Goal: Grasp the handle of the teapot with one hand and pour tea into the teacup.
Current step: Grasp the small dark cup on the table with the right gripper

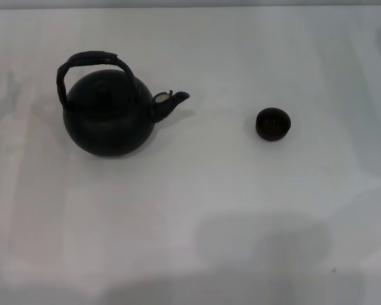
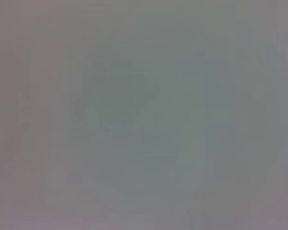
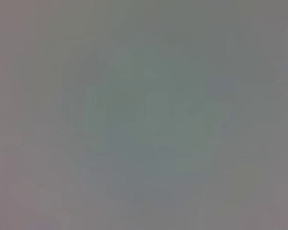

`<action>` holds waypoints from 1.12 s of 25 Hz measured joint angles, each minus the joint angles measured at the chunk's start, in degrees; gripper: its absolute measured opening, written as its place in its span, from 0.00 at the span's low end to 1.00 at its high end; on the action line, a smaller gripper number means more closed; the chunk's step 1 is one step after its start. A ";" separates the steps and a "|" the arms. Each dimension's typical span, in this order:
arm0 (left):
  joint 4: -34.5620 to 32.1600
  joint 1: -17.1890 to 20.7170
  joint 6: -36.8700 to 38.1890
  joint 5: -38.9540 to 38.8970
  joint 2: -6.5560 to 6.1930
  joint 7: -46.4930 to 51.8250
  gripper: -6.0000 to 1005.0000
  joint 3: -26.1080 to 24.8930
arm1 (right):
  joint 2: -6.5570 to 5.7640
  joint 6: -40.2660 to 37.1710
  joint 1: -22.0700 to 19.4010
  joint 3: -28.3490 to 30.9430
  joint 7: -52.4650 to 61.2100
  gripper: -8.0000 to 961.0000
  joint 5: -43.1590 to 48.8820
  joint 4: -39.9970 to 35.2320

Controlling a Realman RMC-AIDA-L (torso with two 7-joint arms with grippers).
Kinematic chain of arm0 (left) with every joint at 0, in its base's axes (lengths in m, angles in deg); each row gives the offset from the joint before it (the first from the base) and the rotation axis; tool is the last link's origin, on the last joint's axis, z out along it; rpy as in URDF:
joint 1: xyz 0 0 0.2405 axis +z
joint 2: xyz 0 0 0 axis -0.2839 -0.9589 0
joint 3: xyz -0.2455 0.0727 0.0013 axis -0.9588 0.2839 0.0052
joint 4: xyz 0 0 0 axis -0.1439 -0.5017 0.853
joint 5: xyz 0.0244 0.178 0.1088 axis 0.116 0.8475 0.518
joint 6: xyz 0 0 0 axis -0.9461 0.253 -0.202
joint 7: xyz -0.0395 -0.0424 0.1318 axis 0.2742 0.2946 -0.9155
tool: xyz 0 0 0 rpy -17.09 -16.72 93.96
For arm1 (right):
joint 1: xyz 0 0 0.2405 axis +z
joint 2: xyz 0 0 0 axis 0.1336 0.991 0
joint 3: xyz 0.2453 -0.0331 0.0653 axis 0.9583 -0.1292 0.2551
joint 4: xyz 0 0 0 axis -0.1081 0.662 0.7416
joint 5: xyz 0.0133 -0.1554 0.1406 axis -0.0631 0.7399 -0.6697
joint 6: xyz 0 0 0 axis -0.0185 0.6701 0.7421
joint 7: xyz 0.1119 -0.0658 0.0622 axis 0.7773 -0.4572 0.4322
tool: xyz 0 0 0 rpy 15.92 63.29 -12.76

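The matte black teapot [image 1: 109, 121] stands upright on the white table [image 1: 209, 210], left of centre in the head view. Its arched handle [image 1: 89, 59] rises over the knobbed lid, and its short spout [image 1: 171, 101] points right toward the teacup. The small dark teacup [image 1: 272, 123] sits upright to the right of the pot, well apart from it. Neither gripper shows in the head view. Both wrist views show only a plain grey blur with no fingers and no objects.
The table's far edge runs along the top of the head view. A soft shadow lies across the near part of the table at the bottom.
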 joint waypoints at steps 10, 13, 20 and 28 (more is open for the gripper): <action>0.02 0.13 0.23 0.18 0.06 0.07 0.88 0.00 | 0.00 0.12 0.28 -0.14 -1.27 0.88 0.07 -0.10; 0.02 0.17 0.34 0.24 0.07 0.00 0.88 0.00 | -0.04 0.44 0.18 -0.89 -2.39 0.88 0.13 -0.66; 0.02 0.18 0.36 0.35 -0.03 -0.14 0.88 0.00 | -1.36 -1.18 -1.18 -15.09 5.97 0.88 2.96 -12.41; 0.01 0.17 0.44 0.36 -0.11 -0.13 0.88 0.00 | -2.69 -5.03 -0.66 -17.91 35.14 0.88 38.73 -31.34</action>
